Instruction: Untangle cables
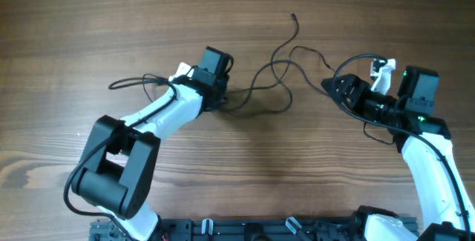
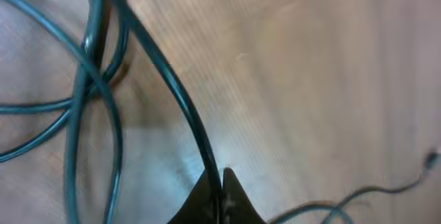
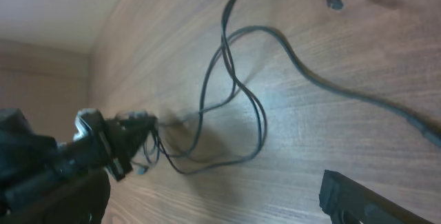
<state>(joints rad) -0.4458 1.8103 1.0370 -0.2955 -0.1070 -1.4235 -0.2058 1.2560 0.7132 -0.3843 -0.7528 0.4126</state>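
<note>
Left hand [image 2: 222, 198] clamped on cables [image 1: 273, 74]; right hand [image 1: 332, 87] spread wide.

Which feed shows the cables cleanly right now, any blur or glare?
Overhead: evenly lit, sharp, thin black cables clear on the brown wooden table. Left wrist: too close, cables soft and bluish, pale glare before the shut left claw. Right wrist: loops readable, sheen on wood, left edge blurred.
</note>
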